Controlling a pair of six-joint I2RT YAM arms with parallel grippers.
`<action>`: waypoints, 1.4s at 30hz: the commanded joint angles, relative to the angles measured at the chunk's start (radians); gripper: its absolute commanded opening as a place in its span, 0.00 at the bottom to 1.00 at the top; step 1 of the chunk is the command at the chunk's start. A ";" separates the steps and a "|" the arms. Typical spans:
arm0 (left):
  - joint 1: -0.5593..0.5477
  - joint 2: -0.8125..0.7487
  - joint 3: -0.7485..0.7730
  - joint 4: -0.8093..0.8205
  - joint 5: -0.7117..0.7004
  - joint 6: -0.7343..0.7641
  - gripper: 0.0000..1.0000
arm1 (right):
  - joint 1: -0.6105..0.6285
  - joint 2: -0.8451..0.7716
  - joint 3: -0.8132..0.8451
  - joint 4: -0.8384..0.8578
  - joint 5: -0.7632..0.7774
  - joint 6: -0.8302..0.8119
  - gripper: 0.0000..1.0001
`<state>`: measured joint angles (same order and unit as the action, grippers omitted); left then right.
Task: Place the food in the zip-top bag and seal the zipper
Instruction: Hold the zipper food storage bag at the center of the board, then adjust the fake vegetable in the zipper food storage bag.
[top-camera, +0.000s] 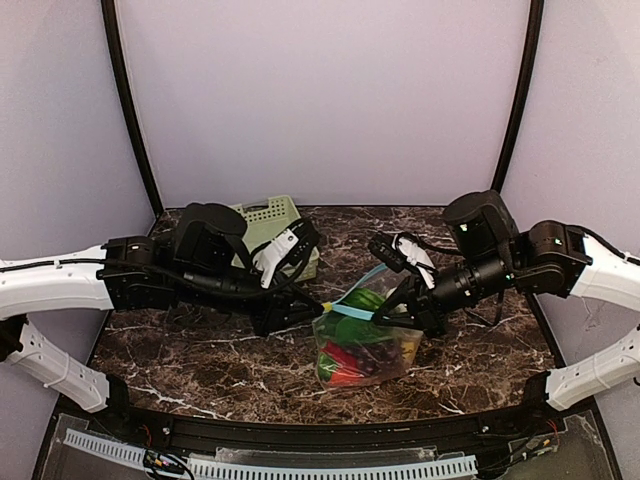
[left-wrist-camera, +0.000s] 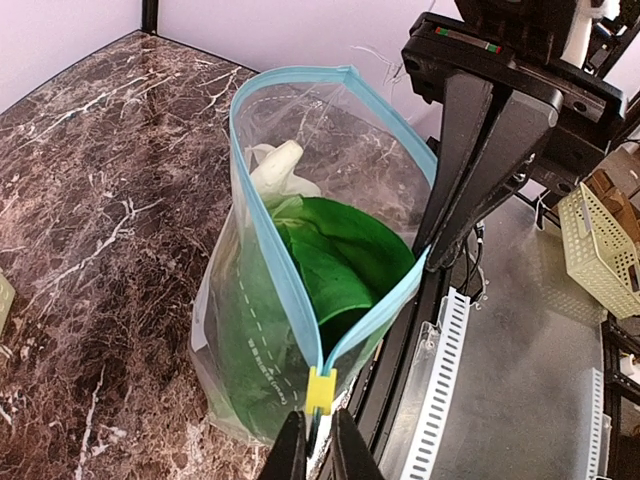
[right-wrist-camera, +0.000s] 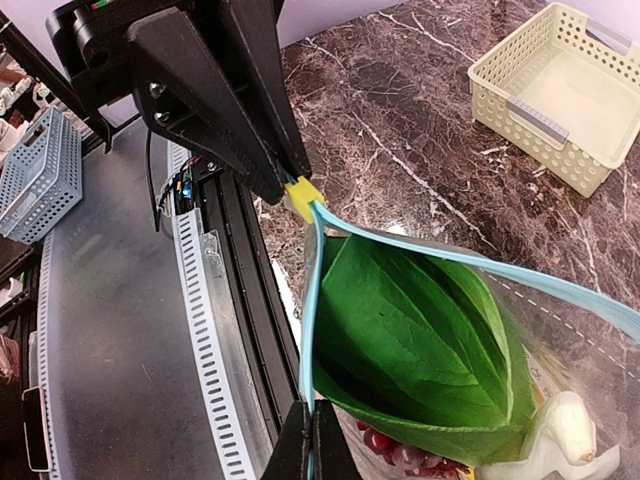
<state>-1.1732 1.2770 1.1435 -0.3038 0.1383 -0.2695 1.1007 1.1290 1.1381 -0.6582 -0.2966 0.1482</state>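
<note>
Zip-top bag (top-camera: 372, 350), one in all, stands on the marbled bench (top-camera: 200, 360) to the right of the single pale green basket (top-camera: 268, 212) and nearer the arm bases than it, with its mouth up and gaping. One light blue zipper (top-camera: 352, 313) rims that mouth, its two sides bowed apart. One yellow slider tab (top-camera: 328, 306) sits at the end towards the basket. Two tools meet it. The left tool (top-camera: 316, 308), just right of the basket, is clenched on the zipper at the slider tab. The right tool (top-camera: 383, 318), farther right of the basket, is clenched on the zipper's near side, partway along. Inside the bag, the wrist views show one broad green bok choy leaf (right-wrist-camera: 420, 330) and one white garlic (right-wrist-camera: 565, 430). A few dark red beads of grapes (right-wrist-camera: 395, 452) are cut off at the frame's lower edge. From above, red chilli peppers (top-camera: 345, 365) lie low in the bag, overlapped and blurred by crinkled plastic, so their number cannot be told. Part of the basket is hidden behind the left arm in the top view.
</note>
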 joint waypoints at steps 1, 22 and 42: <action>0.009 -0.009 -0.016 0.013 0.015 0.002 0.05 | 0.008 -0.021 -0.002 0.065 -0.016 0.016 0.00; 0.010 -0.018 -0.014 0.023 0.064 0.029 0.01 | -0.039 0.031 0.085 -0.015 0.195 0.119 0.58; 0.010 -0.010 -0.001 0.018 0.043 0.035 0.01 | -0.057 0.174 0.101 0.064 0.058 -0.056 0.35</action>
<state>-1.1687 1.2770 1.1248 -0.2928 0.2031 -0.2466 1.0481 1.3022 1.2270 -0.6502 -0.1490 0.1566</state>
